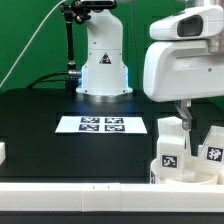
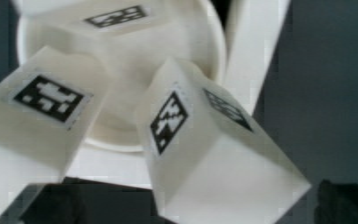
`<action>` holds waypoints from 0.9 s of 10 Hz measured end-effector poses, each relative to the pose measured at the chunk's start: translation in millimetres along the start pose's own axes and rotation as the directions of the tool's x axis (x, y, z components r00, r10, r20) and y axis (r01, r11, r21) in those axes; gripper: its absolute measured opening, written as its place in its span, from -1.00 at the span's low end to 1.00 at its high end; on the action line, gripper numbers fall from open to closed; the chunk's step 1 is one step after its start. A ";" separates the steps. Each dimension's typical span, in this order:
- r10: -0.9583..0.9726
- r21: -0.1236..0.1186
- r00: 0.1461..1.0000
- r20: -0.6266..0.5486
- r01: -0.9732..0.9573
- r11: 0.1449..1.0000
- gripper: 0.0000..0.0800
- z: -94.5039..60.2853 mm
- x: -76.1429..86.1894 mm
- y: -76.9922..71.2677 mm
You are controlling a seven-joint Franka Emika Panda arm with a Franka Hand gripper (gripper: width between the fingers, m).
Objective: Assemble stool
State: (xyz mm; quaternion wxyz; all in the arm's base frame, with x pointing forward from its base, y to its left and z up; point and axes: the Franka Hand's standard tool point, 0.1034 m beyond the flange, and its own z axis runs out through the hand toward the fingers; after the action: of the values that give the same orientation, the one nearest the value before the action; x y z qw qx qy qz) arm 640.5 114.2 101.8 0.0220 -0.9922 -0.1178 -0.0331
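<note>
Gripper [image 1: 181, 122] is hanging low at the exterior view's right, jaws spread wide and nothing actually clamped between them as far as I can see. It's sitting right over the cluster of stool parts near the front of the black desk [image 1: 40, 130]. In the exterior view there's a tagged leg [image 1: 168, 150] just beside the fingers and another tagged leg [image 1: 212, 150] further toward the exterior view's right; they seem to be standing on the round seat [image 1: 185, 172], though it's mostly hidden behind the white rail.

Wrist view is way clearer: two blocky white legs [image 2: 176, 125] poke up close to the camera, tags facing it, with the rimmed disc seat [image 2: 105, 50] behind them.

The marker board [image 1: 100, 124] lies flat mid-desk, in front of the arm's white base [image 1: 103, 62], well apart from the gripper.
</note>
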 end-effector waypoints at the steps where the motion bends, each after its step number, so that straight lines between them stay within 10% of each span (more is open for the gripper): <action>1: -0.034 -0.006 0.999 0.002 0.034 0.999 0.62 0.0 -0.2 1.6; 9: -0.650 -0.054 0.757 0.061 0.653 0.755 0.62 8.1 -1.4 -6.3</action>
State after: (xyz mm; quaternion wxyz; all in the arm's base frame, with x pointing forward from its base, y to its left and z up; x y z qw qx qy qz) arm 638.2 120.4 93.9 -0.0289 -0.8899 -0.4546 -0.0239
